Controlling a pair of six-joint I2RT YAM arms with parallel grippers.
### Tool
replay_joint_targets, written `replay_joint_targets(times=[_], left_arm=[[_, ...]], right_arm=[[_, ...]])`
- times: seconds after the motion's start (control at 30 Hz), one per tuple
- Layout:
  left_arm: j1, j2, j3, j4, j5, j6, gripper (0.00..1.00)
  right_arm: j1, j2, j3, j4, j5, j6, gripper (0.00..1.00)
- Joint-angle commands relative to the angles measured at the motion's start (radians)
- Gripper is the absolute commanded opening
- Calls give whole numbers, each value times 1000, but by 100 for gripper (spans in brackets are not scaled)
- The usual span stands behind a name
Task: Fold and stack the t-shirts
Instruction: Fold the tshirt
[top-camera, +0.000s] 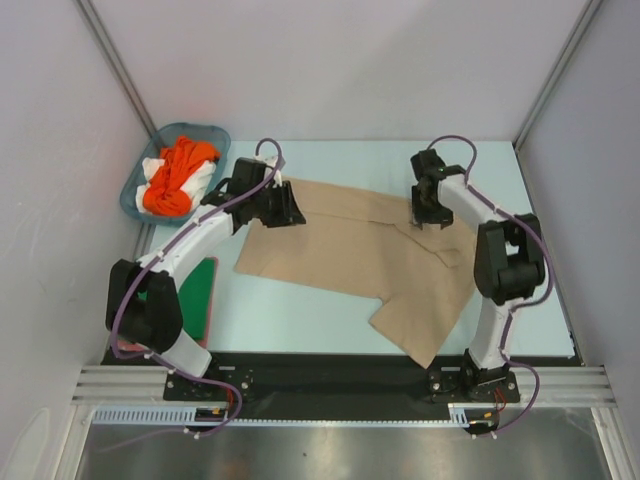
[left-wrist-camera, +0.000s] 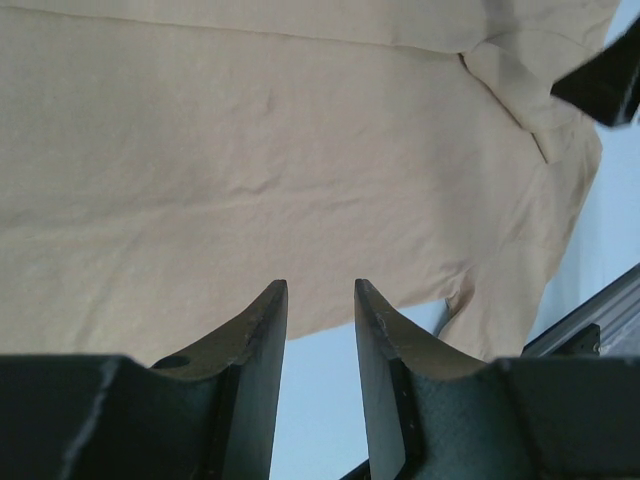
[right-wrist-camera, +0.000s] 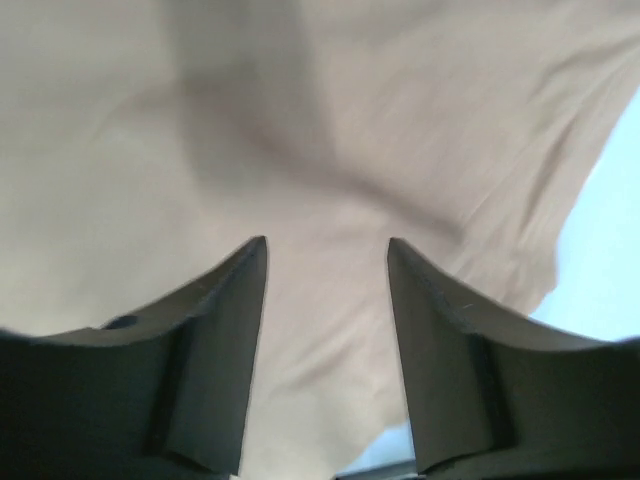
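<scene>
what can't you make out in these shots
Top view: the dark green t-shirt and reddish t-shirt lie mostly under the left arm; their folds are hidden.
Top view: orange t-shirt and white t-shirt are tangled in the basket; anything beneath is hidden.
Right wrist view: blurred, so whether the right gripper touches the tan t-shirt is unclear.

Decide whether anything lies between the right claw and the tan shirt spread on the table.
Nothing visible does. The right claw hangs over the tan shirt with its jaws apart, and the right wrist view shows only bare cloth beneath them.
</scene>
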Motion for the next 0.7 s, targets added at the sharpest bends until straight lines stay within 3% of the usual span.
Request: replay_joint_targets(times=[0.0,0.07,0.1,0.3,0.67], left_arm=[[6,12,44,16,46,4,39],[6,18,37,19,52,3,38],[6,20,37,21,55,2,38],[5,38,36,21,77,1,38],[11,26,25,21,66,13,38]], right_arm=[[64,-163,-110,-9,-91,35,52],[63,-163,-176,-2,-66,46,46],[64,-163,-191,15,-63,51,38],[73,-105,-233,147,-53,28,38],[87,17,-145,129,98,0,28]])
